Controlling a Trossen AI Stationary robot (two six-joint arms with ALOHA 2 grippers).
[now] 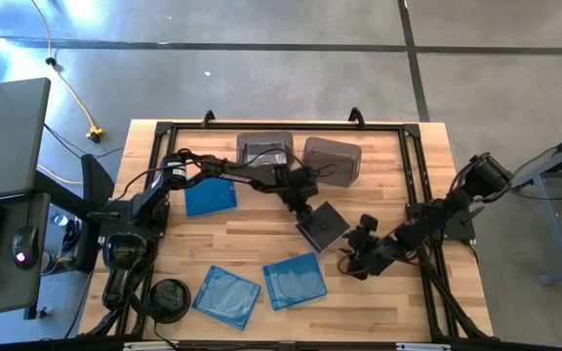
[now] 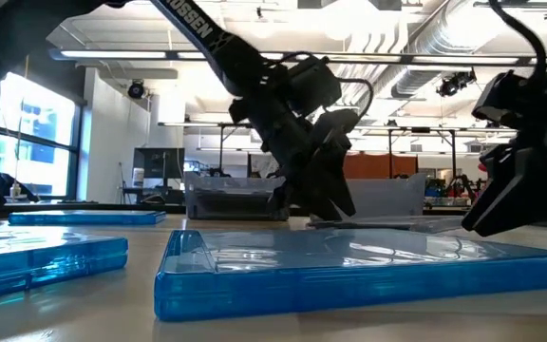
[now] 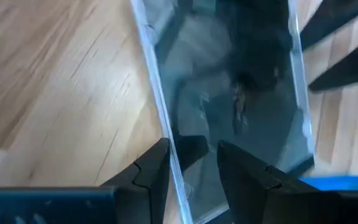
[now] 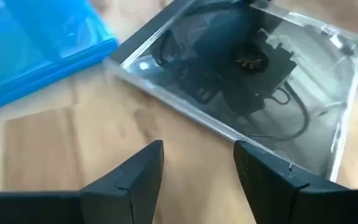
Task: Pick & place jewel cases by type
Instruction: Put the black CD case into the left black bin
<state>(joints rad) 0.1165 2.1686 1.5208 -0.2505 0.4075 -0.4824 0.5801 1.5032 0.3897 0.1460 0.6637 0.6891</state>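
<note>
My left gripper (image 1: 305, 207) is part open over the edge of a dark jewel case with a clear lid (image 1: 324, 227) at the table's middle. In the low view that gripper (image 2: 329, 195) points steeply down beside the thin case (image 2: 387, 224). My right gripper (image 1: 354, 249) stands open just near-right of the case, with bare wood between its fingers (image 4: 199, 149). Three blue jewel cases lie flat on the table: one at the left (image 1: 210, 198) and two near the front edge (image 1: 227, 295) (image 1: 294, 280). My left gripper has its two fingers apart astride the dark case's far-left edge (image 3: 174, 158). One finger (image 3: 157, 168) is outside that edge and the other (image 3: 244, 174) is on the clear lid. The fingers slant down from the far left. Whether the case's opposite end rests on the wood cannot be told.
Two smoky grey bins (image 1: 264, 149) (image 1: 332, 159) stand at the far middle, behind the dark case. A round black disc-shaped object (image 1: 169, 295) lies at the front left corner. A black frame (image 1: 413, 175) runs around the table's edges.
</note>
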